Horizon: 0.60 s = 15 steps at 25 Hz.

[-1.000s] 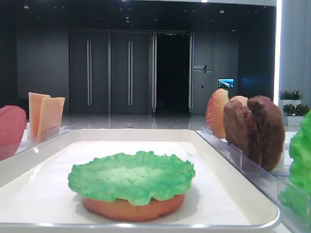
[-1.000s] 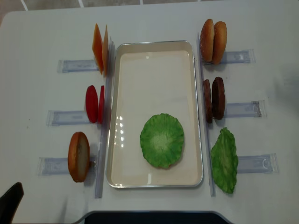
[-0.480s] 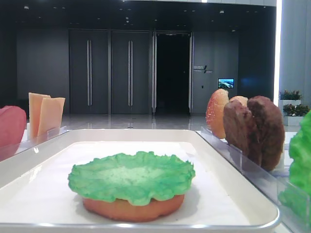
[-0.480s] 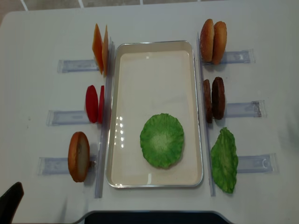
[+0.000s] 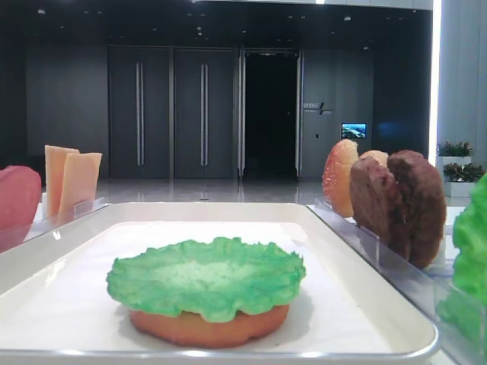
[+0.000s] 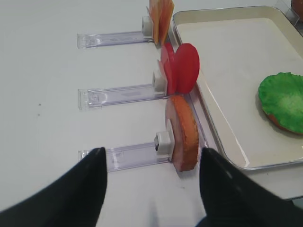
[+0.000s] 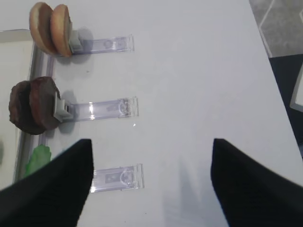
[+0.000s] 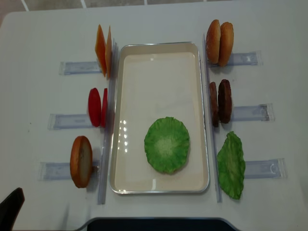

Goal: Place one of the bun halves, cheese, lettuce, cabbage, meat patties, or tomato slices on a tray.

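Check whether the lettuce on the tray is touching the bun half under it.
Touching. The high exterior view shows the lettuce draped directly over the bun half, its ruffled edge overhanging with no gap.

A dark hall is seen behind the white table (image 8: 43, 29). The rear wall (image 5: 68, 99) is clad in dark panels and is fitted with tall double doors (image 5: 171, 114) carrying long vertical handles. One doorway (image 5: 270, 114) beside them is unlit (its interior cannot be made out). A small lit screen (image 5: 353, 130) is mounted on the wall. Potted plants (image 5: 456, 150) are placed at the right edge, beside a bright vertical light strip (image 5: 435, 76). Small ceiling lights are reflected by the glossy floor (image 5: 205, 190).
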Motion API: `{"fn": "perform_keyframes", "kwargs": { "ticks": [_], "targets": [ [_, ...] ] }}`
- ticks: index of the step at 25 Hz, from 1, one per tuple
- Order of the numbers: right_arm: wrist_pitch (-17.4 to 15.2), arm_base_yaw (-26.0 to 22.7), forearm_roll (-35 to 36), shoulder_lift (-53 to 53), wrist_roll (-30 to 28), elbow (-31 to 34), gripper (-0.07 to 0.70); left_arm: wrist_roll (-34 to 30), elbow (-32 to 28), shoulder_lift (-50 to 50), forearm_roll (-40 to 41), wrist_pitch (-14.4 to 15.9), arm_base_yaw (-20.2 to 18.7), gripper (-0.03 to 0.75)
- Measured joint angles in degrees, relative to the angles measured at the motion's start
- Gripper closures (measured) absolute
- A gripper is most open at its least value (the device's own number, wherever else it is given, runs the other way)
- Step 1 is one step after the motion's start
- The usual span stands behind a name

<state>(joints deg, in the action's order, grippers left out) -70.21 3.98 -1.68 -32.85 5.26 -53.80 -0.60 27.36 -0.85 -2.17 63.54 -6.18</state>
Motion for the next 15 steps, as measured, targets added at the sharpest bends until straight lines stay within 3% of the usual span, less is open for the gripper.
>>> {"fn": "perform_keyframes", "kwargs": {
  "ticks": [15],
  "targets": [
    [-0.18, 0.00, 1.68, 25.73, -3.00, 13.17, 0.108, 0.00, 0.00, 0.00, 0.00, 0.00, 0.00, 0.244]
  ]
}}
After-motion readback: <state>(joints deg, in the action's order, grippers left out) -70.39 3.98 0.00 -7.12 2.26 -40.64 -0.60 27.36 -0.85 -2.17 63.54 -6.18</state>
